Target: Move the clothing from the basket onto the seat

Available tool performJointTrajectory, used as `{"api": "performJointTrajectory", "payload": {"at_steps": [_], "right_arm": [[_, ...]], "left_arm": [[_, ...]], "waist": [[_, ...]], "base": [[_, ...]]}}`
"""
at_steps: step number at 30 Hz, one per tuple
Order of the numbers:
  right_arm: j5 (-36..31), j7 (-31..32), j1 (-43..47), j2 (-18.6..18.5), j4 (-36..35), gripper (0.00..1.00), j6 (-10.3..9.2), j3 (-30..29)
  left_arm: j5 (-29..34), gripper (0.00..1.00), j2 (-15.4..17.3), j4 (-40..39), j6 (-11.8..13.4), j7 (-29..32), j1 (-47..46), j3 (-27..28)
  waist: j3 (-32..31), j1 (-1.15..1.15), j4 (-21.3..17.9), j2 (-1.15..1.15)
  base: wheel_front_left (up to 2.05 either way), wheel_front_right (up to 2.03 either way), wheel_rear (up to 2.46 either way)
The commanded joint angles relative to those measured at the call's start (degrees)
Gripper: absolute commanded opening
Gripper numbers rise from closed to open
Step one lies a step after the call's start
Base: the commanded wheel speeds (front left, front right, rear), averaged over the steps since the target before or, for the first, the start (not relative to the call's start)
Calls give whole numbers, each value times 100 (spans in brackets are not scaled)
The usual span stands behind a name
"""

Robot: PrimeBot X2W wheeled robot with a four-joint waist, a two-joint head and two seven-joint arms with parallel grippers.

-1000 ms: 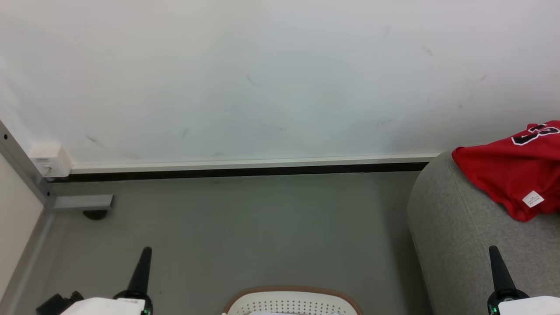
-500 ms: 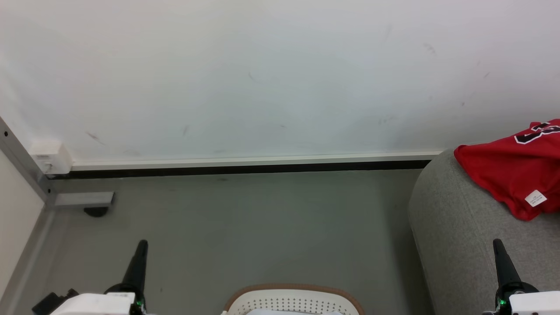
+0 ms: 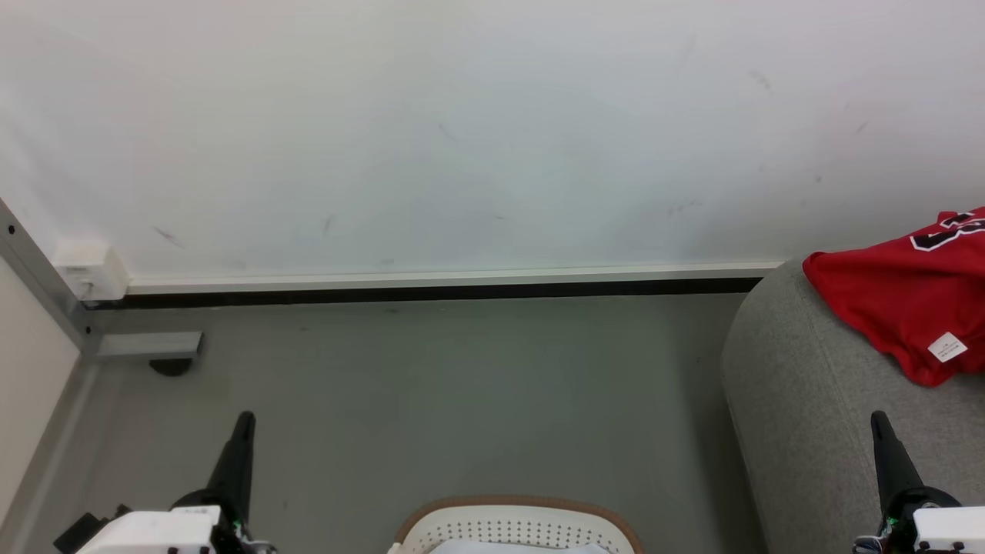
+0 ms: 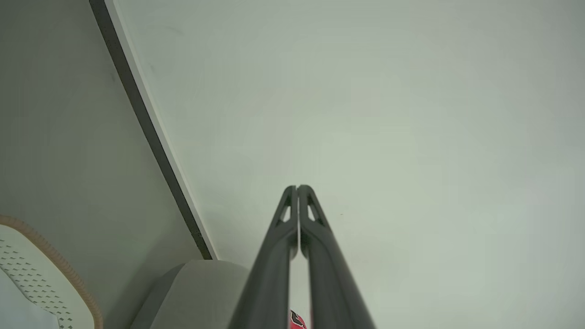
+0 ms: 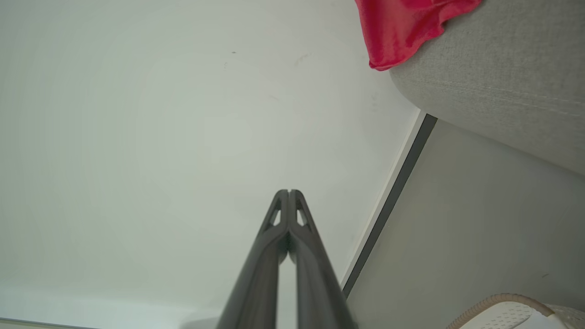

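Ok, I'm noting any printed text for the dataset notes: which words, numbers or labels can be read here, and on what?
Black-and-white number on the red jersey: creased and cut by the picture's edge; one digit looks like "3", not certain.
Small white tag at the jersey's hem: print too small to read.
White wall box: faint marking, too small to read.
No other text can be read.

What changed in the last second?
Both shut grippers crept up the head view, the left gripper leftward, the right gripper rightward; the camera shifted slightly too. Nothing grabbed or released. The bright red jersey stays on the light-grey fabric seat, the cream perforated plastic basket unmoved.
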Motion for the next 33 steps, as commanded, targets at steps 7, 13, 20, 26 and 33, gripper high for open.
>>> {"api": "performJointTrajectory", "payload": {"at_steps": [7,13,20,26,33], "right_arm": [[407,96,-117,-42,-48,0,-11,-36],[653,137,-147,-50,-60,0,-12,-52],[688,146,-151,-58,-64,0,-12,-43],[699,135,-149,-64,-63,0,-12,-32],[705,126,-148,-69,-64,0,-12,-22]], "left_arm": [[-339,0,-11,-43,-18,101,-114,109],[-551,0,-27,-55,-18,164,-145,155],[-583,0,-29,-56,-19,172,-140,161],[-583,0,-29,-56,-19,172,-140,161],[-583,0,-29,-56,-19,172,-140,161]], "waist": [[27,0,13,0],[47,0,22,0],[51,0,25,0],[51,0,25,0],[52,0,25,0]], "base": [[0,0,0],[0,0,0],[0,0,0],[0,0,0],[0,0,0]]}}
